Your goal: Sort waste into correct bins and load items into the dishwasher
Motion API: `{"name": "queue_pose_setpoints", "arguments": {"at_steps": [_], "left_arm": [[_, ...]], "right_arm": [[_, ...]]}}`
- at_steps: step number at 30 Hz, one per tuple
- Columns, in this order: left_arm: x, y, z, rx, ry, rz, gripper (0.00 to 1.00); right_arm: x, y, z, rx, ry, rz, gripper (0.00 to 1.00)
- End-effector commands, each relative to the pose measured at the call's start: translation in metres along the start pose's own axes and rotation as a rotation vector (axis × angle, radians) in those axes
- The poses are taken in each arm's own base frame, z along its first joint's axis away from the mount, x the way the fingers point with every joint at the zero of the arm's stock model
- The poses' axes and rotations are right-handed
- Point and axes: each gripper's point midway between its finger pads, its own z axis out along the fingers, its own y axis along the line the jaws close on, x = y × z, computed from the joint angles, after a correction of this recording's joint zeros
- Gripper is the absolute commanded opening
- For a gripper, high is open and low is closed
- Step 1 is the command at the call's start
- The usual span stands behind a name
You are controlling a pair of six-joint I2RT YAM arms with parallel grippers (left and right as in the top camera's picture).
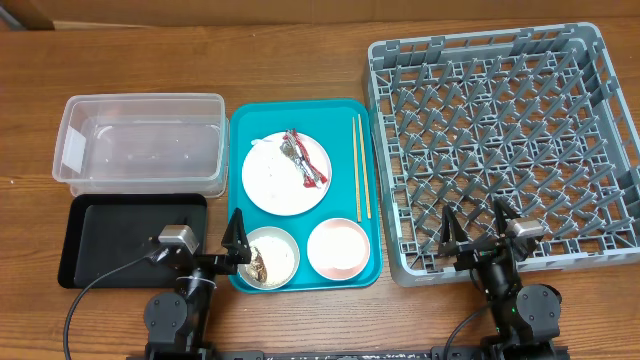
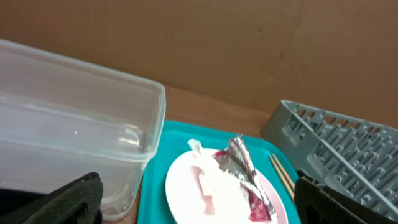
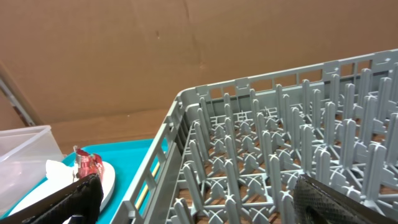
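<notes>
Overhead, grey lattice rack [image 1: 500, 130] (square, pegged).

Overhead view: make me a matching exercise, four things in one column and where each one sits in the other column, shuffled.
Things
1. wrapper
2. chopsticks
3. pink bowl
4. black tray

Places
A. just below the clear tub in this view
B. on the plate
C. lower right corner of the teal tray
D. teal tray's right edge, beside the dish rack

Pairs: 1-B, 2-D, 3-C, 4-A.
</notes>
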Motion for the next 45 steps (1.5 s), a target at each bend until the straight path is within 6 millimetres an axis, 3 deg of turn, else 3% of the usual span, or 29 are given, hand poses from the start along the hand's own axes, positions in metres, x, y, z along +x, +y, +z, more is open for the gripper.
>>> {"name": "queue_pose_setpoints", "arguments": {"at_steps": [1, 4, 8, 12, 15, 21, 28, 33, 36, 38, 41, 45], "left_arm": [[0.001, 0.003, 0.0, -0.014, -0.003, -0.017, 1.0], [-0.003, -0.003, 0.0, 0.017, -0.012, -0.028, 1.0], [-0.027, -0.042, -0.007, 0.224, -0.09, -0.003, 1.0], [-0.061, -0.067, -0.021, 0.318, -0.143, 0.011, 1.0], [-0.086, -0.074, -0.029, 0.292, -0.12, 0.005, 1.0], [-0.131, -0.089, -0.03, 0.219, 0.048, -0.029, 1.0], [-0.163, -0.125, 0.002, 0.25, 0.417, -0.061, 1.0], [-0.165, -0.146, 0.017, 0.306, 0.645, -0.136, 1.0], [-0.16, -0.173, 0.018, 0.46, 0.765, -0.258, 1.0], [-0.153, -0.18, 0.023, 0.517, 0.812, -0.293, 1.0], [-0.124, -0.18, 0.026, 0.51, 0.92, -0.256, 1.0], [-0.061, -0.171, 0.015, 0.334, 1.124, -0.053, 0.89]], "right_arm": [[0.0, -0.005, 0.0, 0.026, -0.014, -0.008, 1.0], [-0.004, 0.006, 0.0, -0.038, -0.025, 0.048, 1.0], [-0.021, 0.036, -0.006, -0.198, -0.054, 0.037, 1.0], [-0.066, 0.05, -0.019, -0.234, -0.131, 0.022, 1.0], [-0.1, 0.055, -0.03, -0.215, -0.144, 0.02, 1.0], [-0.135, 0.064, -0.034, -0.165, 0.049, 0.048, 1.0], [-0.171, 0.073, -0.01, -0.097, 0.351, 0.092, 1.0], [-0.186, 0.078, 0.012, -0.074, 0.476, 0.113, 1.0], [-0.184, 0.09, 0.02, -0.14, 0.529, 0.137, 1.0], [-0.179, 0.103, 0.02, -0.216, 0.565, 0.162, 1.0], [-0.175, 0.111, 0.023, -0.269, 0.589, 0.179, 1.0], [-0.176, 0.111, 0.028, -0.266, 0.586, 0.183, 1.0]]}}
